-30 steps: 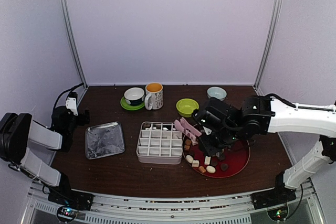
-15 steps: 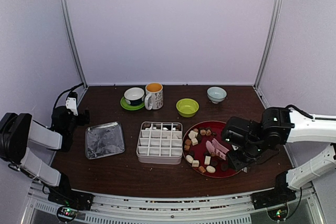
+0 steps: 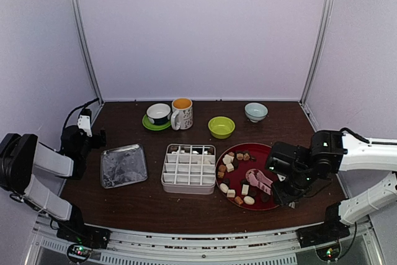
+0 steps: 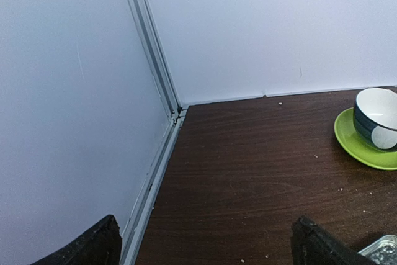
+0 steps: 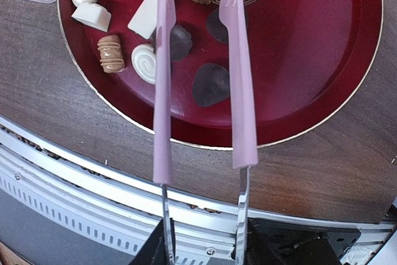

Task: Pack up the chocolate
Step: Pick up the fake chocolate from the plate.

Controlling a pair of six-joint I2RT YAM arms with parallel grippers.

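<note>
Right gripper (image 5: pixel 205 246) clamped the pink tongs (image 5: pixel 240 91) by their metal ends. Tong arms stood spread apart, with the tips cut off in the wrist view. Chocolate (image 5: pixel 211 84) lay loose on the red plate (image 5: pixel 347 110) under the tongs, a few pieces between the arms, most off to one side. Divided tray (image 3: pixel 188 169) sat beyond the tong tips. Left gripper (image 4: pixel 205 243) gaped wide, holding nothing, well apart from the tongs.

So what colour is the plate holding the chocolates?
Deep red plate with a thin gold rim; right wrist view shows it best.
</note>
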